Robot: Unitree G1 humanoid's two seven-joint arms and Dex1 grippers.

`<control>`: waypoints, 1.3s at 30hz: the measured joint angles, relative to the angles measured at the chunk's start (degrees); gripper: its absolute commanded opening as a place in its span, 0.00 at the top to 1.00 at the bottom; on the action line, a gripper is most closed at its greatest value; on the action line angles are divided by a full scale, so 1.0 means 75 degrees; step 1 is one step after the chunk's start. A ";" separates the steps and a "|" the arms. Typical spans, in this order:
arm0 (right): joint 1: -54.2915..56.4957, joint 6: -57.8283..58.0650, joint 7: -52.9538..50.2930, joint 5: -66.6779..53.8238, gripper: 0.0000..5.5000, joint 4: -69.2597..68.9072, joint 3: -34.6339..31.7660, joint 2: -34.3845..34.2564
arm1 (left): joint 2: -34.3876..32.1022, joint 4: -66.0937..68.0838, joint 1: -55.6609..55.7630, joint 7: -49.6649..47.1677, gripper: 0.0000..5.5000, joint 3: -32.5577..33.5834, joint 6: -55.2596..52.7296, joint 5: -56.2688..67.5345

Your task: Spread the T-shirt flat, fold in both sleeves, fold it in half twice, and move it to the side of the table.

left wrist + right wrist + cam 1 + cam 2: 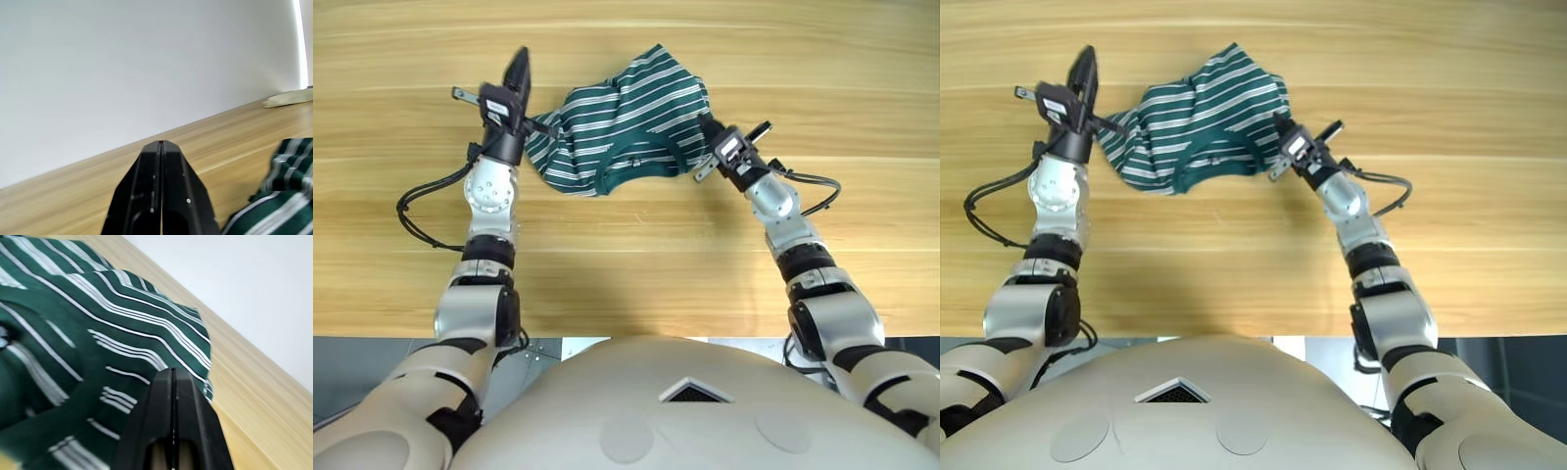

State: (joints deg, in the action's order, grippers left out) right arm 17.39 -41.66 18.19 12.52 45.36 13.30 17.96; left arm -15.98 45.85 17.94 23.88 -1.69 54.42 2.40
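The left gripper (521, 59) had its 2 black fingers pressed flat together, pointing away from the robot just beside the left edge of the T-shirt (622, 117). Its wrist was in the air above that edge, at the end of a left arm stretched almost straight forward. The right gripper (708, 122) was also closed, its 2 fingers meeting in a thin seam. Its tip lay against the right edge of the T-shirt, and whether any cloth was pinched could not be told. The right arm angled forward and inward from the robot's right side. The T-shirt was dark green with thin white stripes. It lay crumpled in a heap, not spread flat, between the 2 grippers on the far middle of the light wooden table (626, 264). The right wrist view showed the stripes and folds at close range, running under the closed fingertips (178, 382). The left wrist view looked along the table to a plain white wall (122, 63) and a pale object (289, 99) lying at the table's far edge. A black cable (416, 211) looped in the air beside the left forearm.
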 measured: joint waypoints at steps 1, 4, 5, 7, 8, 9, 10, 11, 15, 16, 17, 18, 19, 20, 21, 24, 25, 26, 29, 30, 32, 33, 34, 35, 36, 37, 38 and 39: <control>-0.0243 -0.0179 0.0474 -0.0079 0.96 -0.0330 0.0143 0.0156 | -0.0049 -0.0438 -0.0338 0.0731 1.00 -0.0379 0.0116 0.0309; -0.0675 -0.0325 0.1389 -0.0466 0.89 -0.0945 0.0337 0.0434 | -0.0200 -0.1276 -0.1027 0.2218 0.95 -0.1153 0.0096 0.1033; -0.0761 -0.0317 0.1601 -0.0622 0.87 -0.1096 0.0347 0.0493 | -0.0276 -0.1501 -0.1179 0.2591 0.94 -0.1313 0.0036 0.1215; -0.0982 -0.0288 0.2092 -0.0889 0.80 -0.1530 0.0392 0.0687 | -0.0464 -0.1990 -0.1562 0.3311 0.88 -0.1659 -0.0118 0.1543; -0.1057 -0.0264 0.2187 -0.0922 0.77 -0.1622 0.0389 0.0778 | -0.0526 -0.2092 -0.1658 0.3506 0.84 -0.1753 -0.0157 0.1601; -0.1117 -0.0188 0.2253 -0.0922 0.73 -0.1711 0.0383 0.0865 | -0.0589 -0.2186 -0.1733 0.3667 0.81 -0.1807 -0.0210 0.1606; -0.1130 -0.0127 0.2255 -0.0919 0.70 -0.1779 0.0375 0.0930 | -0.0635 -0.2188 -0.1737 0.3725 0.78 -0.1811 -0.0268 0.1529; -0.1128 -0.0091 0.2243 -0.0901 0.67 -0.1811 0.0344 0.0986 | -0.0680 -0.2151 -0.1730 0.3708 0.76 -0.1804 -0.0271 0.1387; -0.1105 0.0198 0.1768 -0.0422 0.54 -0.1758 0.0104 0.1245 | -0.0940 -0.1241 -0.1398 0.2338 0.64 -0.1715 -0.0115 -0.0833; -0.1067 0.0251 0.1557 -0.0194 0.51 -0.1657 0.0088 0.1304 | -0.1049 -0.1000 -0.1228 0.1585 0.62 -0.1680 -0.0132 -0.1740; -0.1032 0.0310 0.1388 -0.0014 0.48 -0.1577 0.0083 0.1322 | -0.1139 -0.0889 -0.1116 0.1024 0.59 -0.1664 -0.0156 -0.2299; -0.0990 0.0386 0.1210 0.0136 0.44 -0.1491 0.0081 0.1331 | -0.1227 -0.0772 -0.0990 0.0448 0.55 -0.1661 -0.0224 -0.2857; -0.0924 0.0433 0.1007 0.0334 0.44 -0.1402 0.0081 0.1337 | -0.1337 -0.0672 -0.0843 -0.0138 0.53 -0.1686 -0.0373 -0.3460; -0.0844 0.0504 0.0834 0.0479 0.44 -0.1290 0.0086 0.1337 | -0.1452 -0.0576 -0.0734 -0.0623 0.50 -0.1756 -0.0496 -0.3948; -0.0765 0.0530 0.0686 0.0645 0.44 -0.1209 0.0090 0.1342 | -0.1534 -0.0513 -0.0679 -0.1045 0.48 -0.1818 -0.0589 -0.4306; -0.0576 0.0577 0.0205 0.1085 0.44 -0.0926 0.0162 0.1328 | -0.1699 -0.0469 -0.0522 -0.1849 0.47 -0.2055 -0.0653 -0.4932; -0.0513 0.0581 0.0092 0.1200 0.44 -0.0877 0.0195 0.1323 | -0.1714 -0.0462 -0.0521 -0.1928 0.47 -0.2103 -0.0658 -0.4951; -0.0369 0.0618 -0.0093 0.1347 0.44 -0.0748 0.0286 0.1284 | -0.1744 -0.0461 -0.0515 -0.1988 0.47 -0.2186 -0.0659 -0.4955; -0.0173 0.0643 -0.0373 0.1599 0.44 -0.0598 0.0489 0.1125 | -0.1840 -0.0557 -0.0552 -0.1896 0.47 -0.2407 -0.0570 -0.4816; -0.0153 0.0641 -0.0427 0.1615 0.44 -0.0588 0.0552 0.1082 | -0.1852 -0.0606 -0.0615 -0.1784 0.47 -0.2422 -0.0502 -0.4671; -0.0088 0.0640 -0.0528 0.1668 0.44 -0.0513 0.0641 0.1058 | -0.1871 -0.0767 -0.0757 -0.1528 0.47 -0.2477 -0.0359 -0.4360; -0.0023 0.0630 -0.0624 0.1763 0.44 -0.0445 0.0688 0.1059 | -0.1877 -0.0872 -0.0871 -0.1342 0.47 -0.2527 -0.0278 -0.4162; 0.0020 0.0631 -0.0671 0.1798 0.44 -0.0401 0.0717 0.1059 | -0.1892 -0.0925 -0.0907 -0.1267 0.47 -0.2559 -0.0273 -0.4072; 0.0069 0.0629 -0.0754 0.1837 0.44 -0.0353 0.0771 0.1058 | -0.1939 -0.1007 -0.0918 -0.1177 0.47 -0.2566 -0.0279 -0.4016; 0.0087 0.0622 -0.0772 0.1845 0.44 -0.0333 0.0792 0.1056 | -0.1962 -0.1026 -0.0921 -0.1138 0.47 -0.2565 -0.0282 -0.3991; 0.0111 0.0611 -0.0802 0.1852 0.44 -0.0307 0.0857 0.1057 | -0.2019 -0.1095 -0.0939 -0.1085 0.47 -0.2564 -0.0294 -0.3929; 0.0115 0.0598 -0.0830 0.1861 0.44 -0.0298 0.0908 0.1053 | -0.2058 -0.1161 -0.0957 -0.1060 0.47 -0.2562 -0.0302 -0.3884; 0.0117 0.0584 -0.0841 0.1862 0.44 -0.0287 0.0938 0.1049 | -0.2081 -0.1196 -0.0970 -0.1012 0.47 -0.2559 -0.0310 -0.3874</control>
State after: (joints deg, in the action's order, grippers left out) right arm 18.27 -37.28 11.88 26.48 43.21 20.33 25.83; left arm -31.58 36.87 10.66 16.29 -20.88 52.10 -26.66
